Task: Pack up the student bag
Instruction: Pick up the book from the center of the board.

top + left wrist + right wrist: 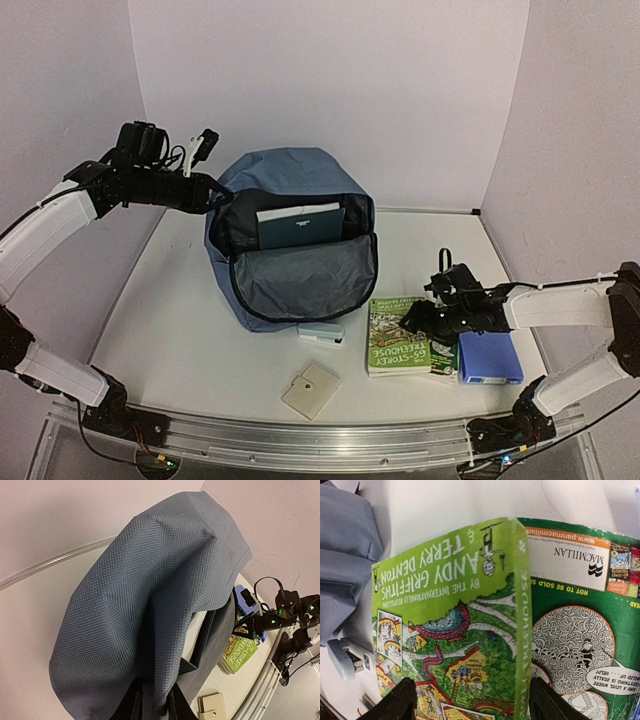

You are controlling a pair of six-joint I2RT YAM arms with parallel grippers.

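Observation:
The student bag (290,265), a slate-blue backpack, lies in the middle of the table with its main compartment open and grey lining showing. A dark teal book (298,225) stands inside it. My left gripper (208,190) holds the bag's upper left rim. In the left wrist view a fold of the blue fabric (150,605) is pinched between the left gripper (156,702) fingers. My right gripper (417,320) hovers open over a green paperback (394,335). In the right wrist view that gripper (472,700) has its fingers wide apart over the green paperback (455,610).
A second book (580,605) lies under the green one, and a blue box (489,358) sits to their right. A pale blue stapler (322,333) lies by the bag's front edge. A beige card holder (311,390) rests near the front rail.

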